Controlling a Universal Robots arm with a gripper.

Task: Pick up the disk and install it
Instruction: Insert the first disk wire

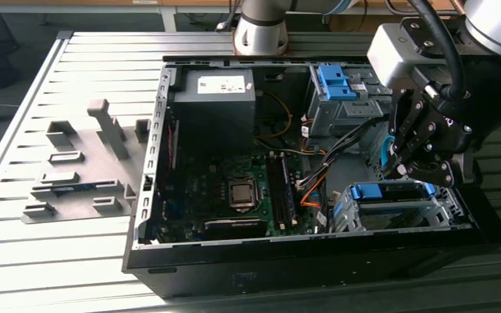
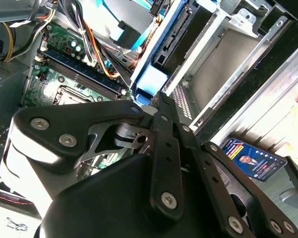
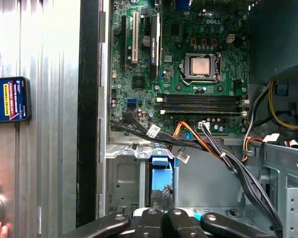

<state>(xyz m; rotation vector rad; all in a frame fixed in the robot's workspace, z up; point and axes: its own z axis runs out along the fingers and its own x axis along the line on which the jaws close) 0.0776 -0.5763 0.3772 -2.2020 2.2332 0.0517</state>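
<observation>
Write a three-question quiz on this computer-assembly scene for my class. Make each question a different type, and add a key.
1. True or false: in the exterior view, the gripper hangs over the grey fixture plate outside the case.
2. Multiple choice: in the second wrist view, the blue-framed disk is
A. flat on the table
B. on edge, beside the metal drive cage
C. lying on the motherboard
3. Fill in: in the first wrist view, a ____ with a lit screen lies on the slatted table outside the case.

Key: 1 false, it is over the case's drive-cage corner; 2 B; 3 phone.
</observation>
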